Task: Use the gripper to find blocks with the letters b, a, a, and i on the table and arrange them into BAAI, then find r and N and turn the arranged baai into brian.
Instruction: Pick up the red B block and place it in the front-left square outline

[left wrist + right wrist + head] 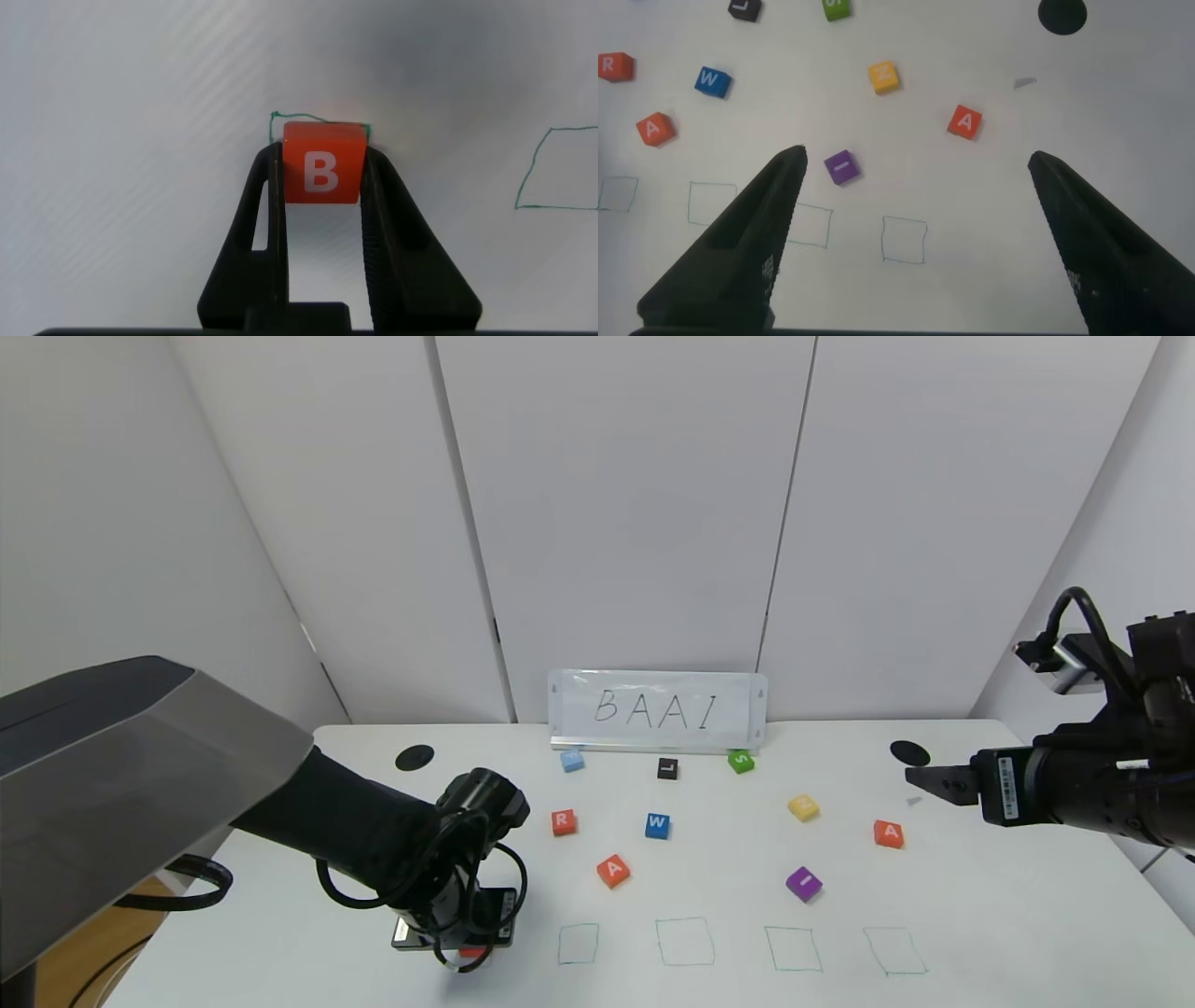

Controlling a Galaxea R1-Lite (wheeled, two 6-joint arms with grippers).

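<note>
My left gripper point(471, 950) is shut on the orange-red B block point(321, 163), low over the white table point(990, 915) at the front left, by a green drawn square point(273, 119). One orange-red A point(612, 870) lies mid-table, the other A point(888, 833) at the right. The purple I point(804, 883) lies behind the drawn squares. The orange-red R point(563, 821) and a yellow block point(803, 806) lie farther back. My right gripper point(920, 779) is open and empty, held above the table's right side; its view shows I point(840, 167) and A point(965, 121).
Several empty drawn squares point(684, 942) line the front of the table. A blue W point(657, 825), light-blue point(572, 761), black L point(667, 768) and green point(740, 762) blocks lie near the BAAI sign point(656, 709). Two black discs point(414, 757) sit at the back corners.
</note>
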